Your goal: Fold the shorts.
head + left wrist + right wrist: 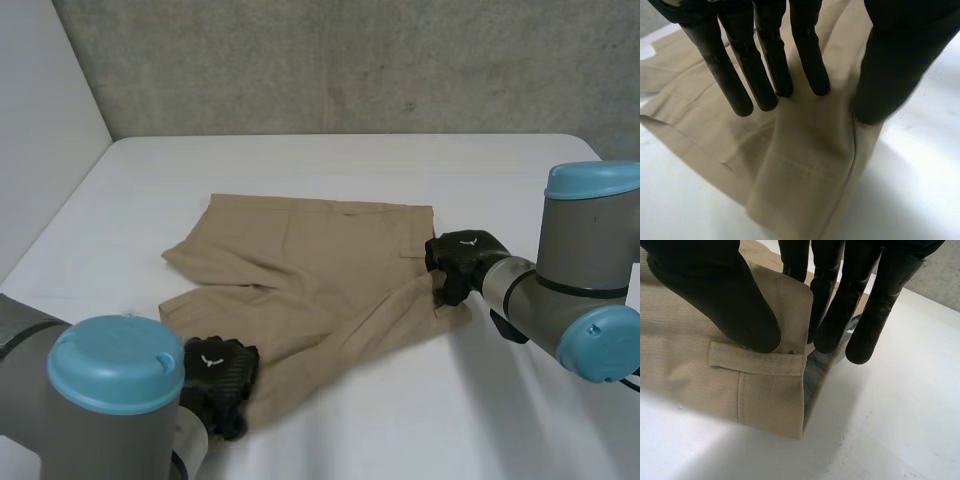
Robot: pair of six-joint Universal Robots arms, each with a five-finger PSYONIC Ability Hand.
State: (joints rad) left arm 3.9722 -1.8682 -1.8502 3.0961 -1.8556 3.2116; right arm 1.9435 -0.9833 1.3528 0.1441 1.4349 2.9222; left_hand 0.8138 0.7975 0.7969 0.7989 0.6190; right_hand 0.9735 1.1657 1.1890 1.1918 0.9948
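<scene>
The left hand (216, 372) sits at the near leg's hem end of the tan shorts (310, 262). In its wrist view, its fingers (765, 75) reach out straight and spread over the leg cloth, the thumb apart beside them, gripping nothing. The shorts lie mostly flat mid-worktop (300, 160), near leg angled toward the left arm. The right hand (462, 258) pinches the waistband corner, thumb (725, 295) on top just above a belt loop (757, 362), fingers behind the raised edge.
</scene>
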